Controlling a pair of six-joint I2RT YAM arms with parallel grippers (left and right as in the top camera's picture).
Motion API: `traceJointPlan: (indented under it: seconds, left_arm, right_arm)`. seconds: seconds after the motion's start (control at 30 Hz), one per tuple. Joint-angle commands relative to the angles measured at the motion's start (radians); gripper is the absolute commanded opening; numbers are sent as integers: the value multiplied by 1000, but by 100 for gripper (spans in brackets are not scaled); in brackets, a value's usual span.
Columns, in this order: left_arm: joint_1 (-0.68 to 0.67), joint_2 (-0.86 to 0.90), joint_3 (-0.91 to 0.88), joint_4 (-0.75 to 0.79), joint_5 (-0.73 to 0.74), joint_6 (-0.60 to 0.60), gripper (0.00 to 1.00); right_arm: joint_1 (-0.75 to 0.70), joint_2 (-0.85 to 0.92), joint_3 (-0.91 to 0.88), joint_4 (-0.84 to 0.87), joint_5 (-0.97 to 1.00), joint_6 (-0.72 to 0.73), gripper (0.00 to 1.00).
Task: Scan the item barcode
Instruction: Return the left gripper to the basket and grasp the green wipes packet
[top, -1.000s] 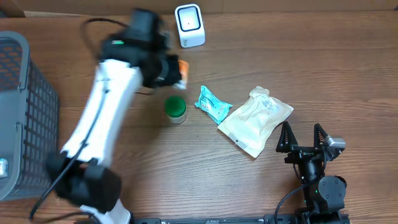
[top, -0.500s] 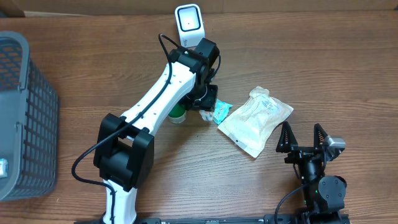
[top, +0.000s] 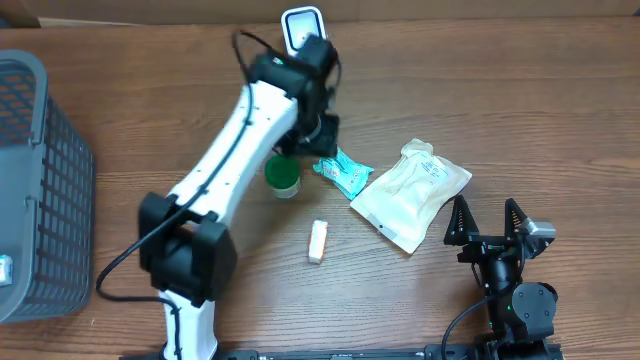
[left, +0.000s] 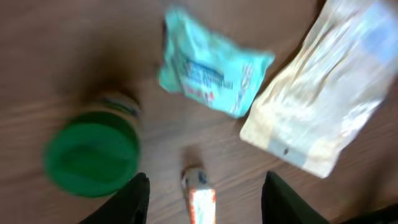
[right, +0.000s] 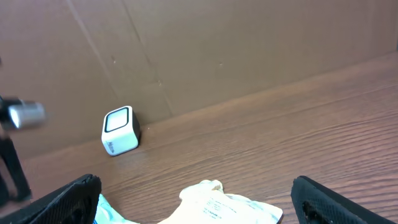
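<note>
The white barcode scanner (top: 303, 38) stands at the table's far edge, also in the right wrist view as a scanner (right: 119, 130). My left gripper (top: 325, 148) hovers high over the teal packet (top: 345, 170), jaws open and empty. A small white and orange stick pack (top: 317, 241) lies loose on the wood nearer the front. In the left wrist view that stick pack (left: 199, 200) shows far below, between the dark fingers (left: 138, 199) of the left gripper (left: 206, 177). My right gripper (top: 485, 206) rests open at the front right, seen as gripper (right: 196, 180).
A green-lidded jar (top: 282, 176) stands left of the teal packet. A beige pouch (top: 410, 193) lies to its right, close to the right gripper. A grey mesh basket (top: 40, 180) fills the left edge. A cardboard wall (right: 186, 50) backs the table.
The left gripper opened and let go of the stick pack, which now lies on the table. The left arm swung right over the packets, then drew back towards the scanner. The right arm stayed still.
</note>
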Motion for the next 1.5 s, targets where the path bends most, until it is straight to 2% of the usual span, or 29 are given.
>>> traceJointPlan:
  seconds: [0.0,0.17,0.3,0.6,0.63,0.67,0.77,1.1,1.3,1.47]
  left_arm:
    - [112,-153,144,-23,-10,21,43]
    - [281,-273,192,-48,-11,36,37]
    - [525,-402,193,-66,-11,35,36]
    - [1051,-582,189,-133,-41,-23,48]
    - [1075,-581,188,-132,-57,-32,49]
    - [1115,-579,183,-132,-90,-55,51]
    - [1202,-551,140,-126,-199,-140,75]
    - [1291,-327,-53,-61,-344,-219,71]
    - [1292,-245,-226,66,-442,-269,70]
    - [1298,-225,-397,235,-512,-275,72]
  right_arm:
    - [-1,-3,-10,4,10,-4,100]
    - [-1,-3,-10,4,10,-4,100]
    - [-1,-3,-10,4,10,-4,100]
    - [-1,-3,-10,4,10,-4,100]
    - [-1,-3,-10,4,10,-4,100]
    - [-1,-3,-10,4,10,-4,100]
    - [-1,-3,-10,4,10,-4,100]
    - [-1,-3,-10,4,10,-4,100]
    - [-1,-3,-10,4,10,-4,100]
    - [-1,-3,-10,4,10,-4,100]
